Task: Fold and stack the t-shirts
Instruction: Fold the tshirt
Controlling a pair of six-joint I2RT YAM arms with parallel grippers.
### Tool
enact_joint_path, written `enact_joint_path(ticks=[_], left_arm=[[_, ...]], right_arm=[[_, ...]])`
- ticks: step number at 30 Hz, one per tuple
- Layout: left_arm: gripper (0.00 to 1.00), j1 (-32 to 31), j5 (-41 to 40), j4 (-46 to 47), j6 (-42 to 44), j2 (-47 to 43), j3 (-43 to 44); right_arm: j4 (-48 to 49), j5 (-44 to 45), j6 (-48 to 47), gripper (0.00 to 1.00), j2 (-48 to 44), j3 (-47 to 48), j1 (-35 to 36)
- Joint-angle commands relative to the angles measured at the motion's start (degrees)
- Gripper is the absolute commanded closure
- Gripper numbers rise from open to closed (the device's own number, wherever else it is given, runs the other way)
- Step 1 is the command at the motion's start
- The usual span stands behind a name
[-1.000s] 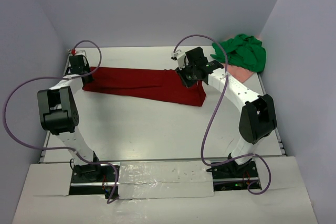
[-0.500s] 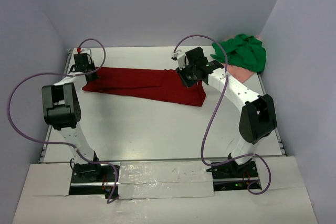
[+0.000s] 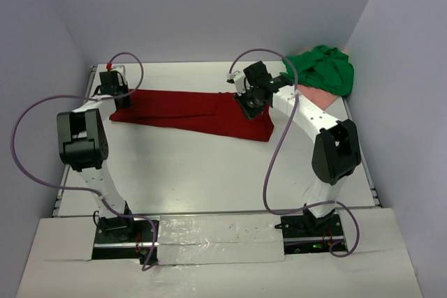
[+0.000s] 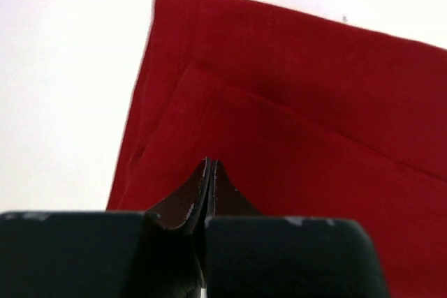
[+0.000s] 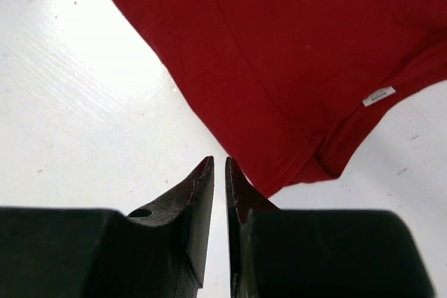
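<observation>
Early stage. The dark red t-shirt (image 3: 188, 111) lies on the tabletop (image 3: 209, 172) as a long, part-folded band. It reaches from the left end effector (image 3: 120, 100), jaws pressed together over one end, to the right end effector (image 3: 247, 107), jaws a narrow empty slit. The green t-shirt (image 3: 323, 68) and the pale pink t-shirt (image 3: 325, 96) lie crumpled beyond the right end effector, and nothing is stacked yet.

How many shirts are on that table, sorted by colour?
Dark red cloth t-shirt: 1
Bright green cloth t-shirt: 1
Pale pink cloth garment, mostly hidden under the green one: 1
Total: 3
</observation>
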Motion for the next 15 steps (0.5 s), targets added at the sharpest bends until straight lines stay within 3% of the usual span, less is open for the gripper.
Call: enact_joint_path(ticks=[1,7,11,15], left_arm=[[0.98,-0.14,1.77,-5.46,1.71,5.79,6.14],[0.91,-0.4,5.45,-18.47,1.8,12.92,15.28],[0.9,-0.84,8.35,-28.05,6.01,17.4,20.47],[0.89,-3.99,11.53,-44.02,13.81,22.5,22.34]], right_arm=[[-2.72,0.02,-0.24,0.81,-6.19,0.76,-0.38],[-5.88,-0.33,-0.15,0.8,-13.22,1.2,-0.82],[-7.82,-0.15,0.02,0.8,-17.88,2.43,-1.34],[-10.98,0.64,0.2,0.78,-21.57,5.93,-2.48]])
